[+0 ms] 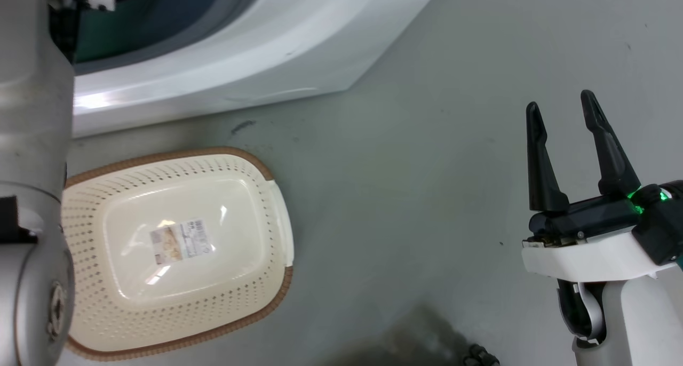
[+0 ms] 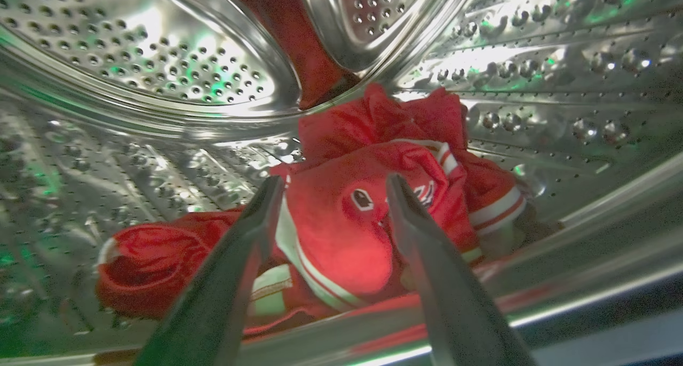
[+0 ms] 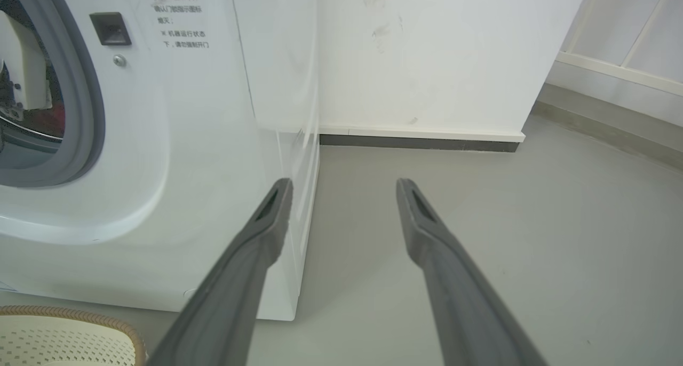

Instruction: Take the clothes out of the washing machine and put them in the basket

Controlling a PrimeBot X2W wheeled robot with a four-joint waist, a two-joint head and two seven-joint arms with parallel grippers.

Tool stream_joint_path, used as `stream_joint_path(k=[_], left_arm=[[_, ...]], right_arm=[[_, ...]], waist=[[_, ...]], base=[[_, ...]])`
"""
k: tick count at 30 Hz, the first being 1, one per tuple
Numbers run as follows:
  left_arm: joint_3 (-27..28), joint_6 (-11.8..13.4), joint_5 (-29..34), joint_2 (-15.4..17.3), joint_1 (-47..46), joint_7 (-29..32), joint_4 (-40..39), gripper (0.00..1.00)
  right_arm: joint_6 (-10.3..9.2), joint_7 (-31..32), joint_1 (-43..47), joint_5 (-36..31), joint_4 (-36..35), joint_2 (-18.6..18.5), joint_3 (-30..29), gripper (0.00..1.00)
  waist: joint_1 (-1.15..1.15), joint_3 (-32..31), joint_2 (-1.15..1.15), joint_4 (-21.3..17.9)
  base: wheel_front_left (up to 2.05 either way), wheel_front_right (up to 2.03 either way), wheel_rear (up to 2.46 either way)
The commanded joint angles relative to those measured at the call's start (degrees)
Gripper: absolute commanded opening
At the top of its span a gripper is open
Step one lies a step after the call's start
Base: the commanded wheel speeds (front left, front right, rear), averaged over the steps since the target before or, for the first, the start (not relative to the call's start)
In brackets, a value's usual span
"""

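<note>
Clothes (image 2: 368, 211) lie heaped in the low part of the perforated steel drum (image 2: 149, 62) of the washing machine (image 1: 256, 62), a red bundle with white stripe trim. The left jaws stand open inside the drum, their two fingers (image 2: 235, 259) on either side of the front garment's bulge; whether the tips touch the cloth cannot be told. On the floor (image 1: 427, 168) just before the machine sits the basket (image 1: 213, 150), a paper label (image 1: 181, 241) on its bottom. Well to the right, the right jaws hang open above the floor, gripping nothing.
</note>
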Motion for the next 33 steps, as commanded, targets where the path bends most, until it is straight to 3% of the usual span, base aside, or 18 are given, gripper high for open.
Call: stream_joint_path(k=[1,9,15,26,27,28,29,33], left_arm=[[-0.32,-0.12,0.17,0.44,-1.67,0.72,0.8,1.0],[-1.18,-1.85,-0.07,3.48,-9.12,7.07,4.66,1.0],[-2.2,-2.46,-0.08,3.67,-12.74,12.25,5.97,1.0],[-3.31,-2.8,-1.01,3.28,-14.56,15.83,6.92,1.0],[-3.59,-2.85,-0.9,3.28,-14.46,16.08,7.0,0.49],[-3.78,-2.88,-0.87,3.3,-14.6,15.94,6.97,0.09],[-3.8,-2.9,-1.08,3.3,-14.72,15.48,6.96,0.0],[-4.17,-2.85,-1.41,3.18,-14.44,14.88,7.1,0.0]], right_arm=[[-0.04,-0.14,-1.09,0.74,-0.49,0.09,0.07,1.0],[-0.04,-0.14,-2.49,2.69,-1.26,0.09,0.41,1.0],[-0.04,-0.14,-2.93,3.33,-1.39,0.09,0.39,1.0],[-0.04,-0.14,-3.61,3.1,-1.78,0.09,1.35,1.0],[-0.04,-0.14,-3.68,3.14,-1.83,0.09,1.34,1.0],[-0.04,-0.14,-3.75,3.2,-1.87,0.09,1.32,1.0],[-0.04,-0.14,-3.78,3.29,-1.91,0.09,1.32,1.0],[-0.04,-0.14,-3.76,3.35,-2.06,0.09,1.28,1.0]], waist=[[-0.02,2.65,0.0,-2.18],[-0.02,6.89,0.0,-3.88],[-0.02,8.52,0.0,-3.83],[-0.02,9.42,0.0,-3.9],[-0.02,9.46,0.0,-3.95],[-0.02,9.54,0.0,-4.0],[-0.02,9.59,0.0,-4.06],[-0.02,9.47,0.0,-4.12]], base=[[0.0,0.0,0.0],[0.0,0.0,0.0],[0.0,0.0,0.0],[0.0,0.0,0.0],[0.0,0.0,0.0],[0.0,0.0,0.0],[0.0,0.0,0.0],[0.0,0.0,0.0]])
